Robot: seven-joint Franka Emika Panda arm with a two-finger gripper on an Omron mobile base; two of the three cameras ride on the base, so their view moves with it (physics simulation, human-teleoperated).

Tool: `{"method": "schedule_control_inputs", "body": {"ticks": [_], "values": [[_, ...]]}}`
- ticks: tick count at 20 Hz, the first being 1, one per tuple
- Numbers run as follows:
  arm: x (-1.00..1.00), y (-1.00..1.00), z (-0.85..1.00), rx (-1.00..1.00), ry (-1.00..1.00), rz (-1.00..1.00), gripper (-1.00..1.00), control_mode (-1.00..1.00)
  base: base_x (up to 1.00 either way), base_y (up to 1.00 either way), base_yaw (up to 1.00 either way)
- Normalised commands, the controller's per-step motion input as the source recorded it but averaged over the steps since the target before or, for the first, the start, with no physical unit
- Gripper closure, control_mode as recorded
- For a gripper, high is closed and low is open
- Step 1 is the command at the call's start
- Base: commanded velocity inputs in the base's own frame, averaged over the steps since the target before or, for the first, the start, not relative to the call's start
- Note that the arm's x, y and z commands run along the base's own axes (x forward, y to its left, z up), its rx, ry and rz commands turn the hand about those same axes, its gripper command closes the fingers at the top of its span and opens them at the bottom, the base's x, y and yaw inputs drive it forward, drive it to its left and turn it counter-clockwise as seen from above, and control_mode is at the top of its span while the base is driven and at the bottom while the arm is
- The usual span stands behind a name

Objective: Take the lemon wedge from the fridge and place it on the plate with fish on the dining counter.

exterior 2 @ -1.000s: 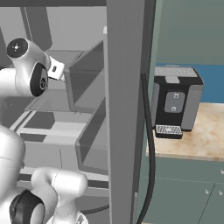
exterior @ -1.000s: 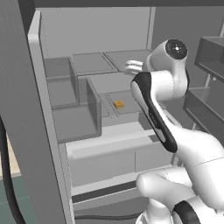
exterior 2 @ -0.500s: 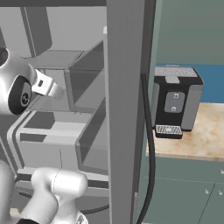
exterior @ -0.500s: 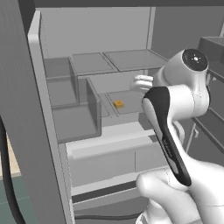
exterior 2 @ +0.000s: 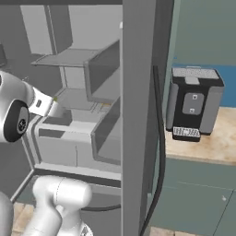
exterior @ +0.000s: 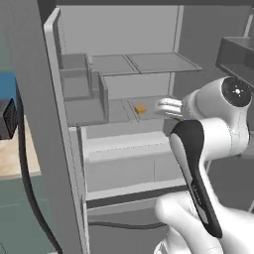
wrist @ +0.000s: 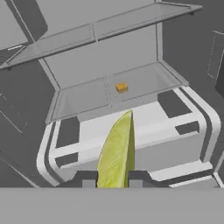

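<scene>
- The gripper holds the lemon wedge tight between its two dark tips, at the bottom middle of the hand view.
- The fridge stands open.
- A small orange piece lies on the glass shelf, upper middle.

Fridge door open, small orange piece on mid shelf, white claw well out in front of it
</scene>
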Motion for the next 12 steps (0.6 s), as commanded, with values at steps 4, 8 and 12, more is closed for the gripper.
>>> {"method": "schedule_control_inputs", "body": {"ticks": [4,8,12], "values": [[0.00,0.00,0.00,0.00,0.00,0.00,1.00,1.00,-1.00,-0.11,0.42],[0.00,0.00,0.00,0.00,0.00,0.00,1.00,1.00,-1.00,-0.16,0.46],[0.00,0.00,0.00,0.00,0.00,0.00,1.00,1.00,-1.00,-0.10,0.53]]}}
